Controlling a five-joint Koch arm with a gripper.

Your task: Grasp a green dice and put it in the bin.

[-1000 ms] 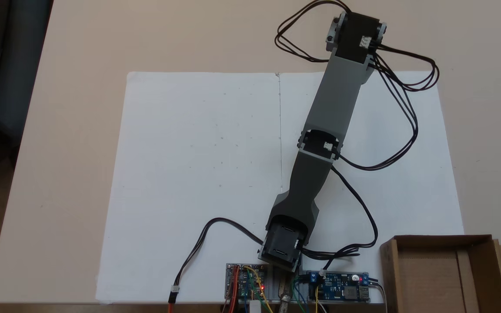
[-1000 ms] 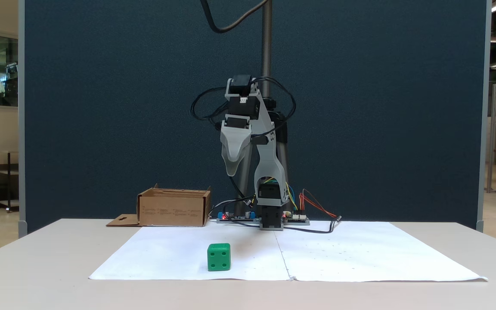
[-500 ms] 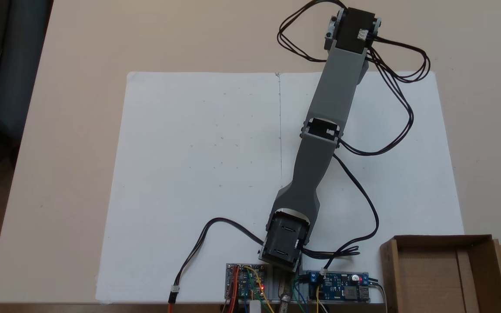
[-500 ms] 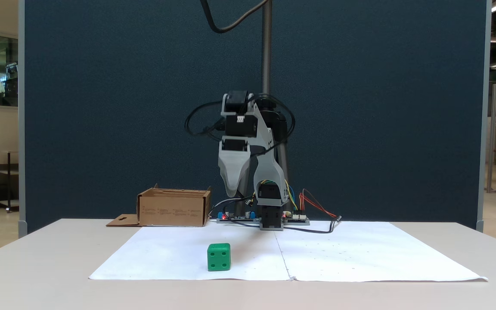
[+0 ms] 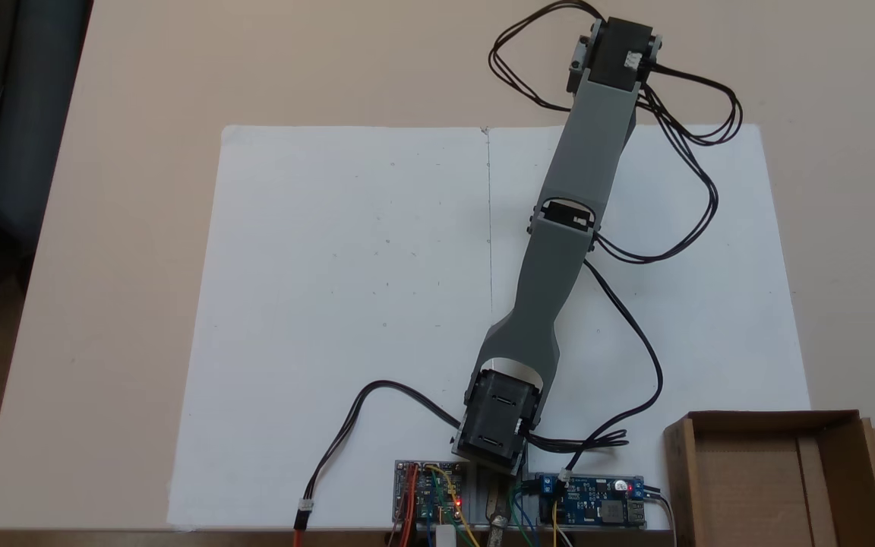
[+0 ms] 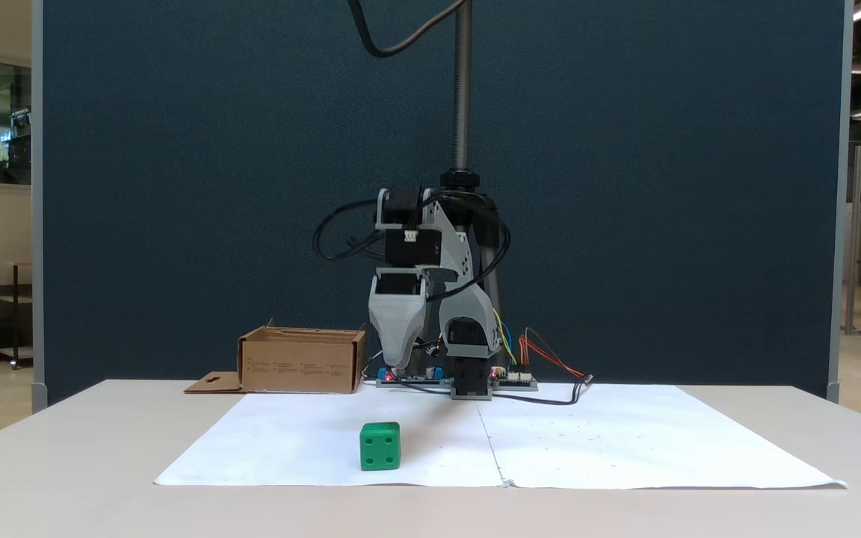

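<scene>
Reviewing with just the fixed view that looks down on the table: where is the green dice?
Observer: In a fixed view, the green dice sits on the white paper, near the paper's edge closest to that camera.
Operator: Is it gripped?
Observer: No. The gripper hangs above the paper, apart from the dice; I cannot tell whether it is open.
Operator: Which face shows?
Observer: A four-pip face looks towards that camera.

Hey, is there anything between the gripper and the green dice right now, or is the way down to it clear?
Nothing visible stands between them. In a fixed view the gripper hangs above the white paper, and the green dice sits alone near the paper's front edge. The bin stands off to the left, behind the paper.
</scene>
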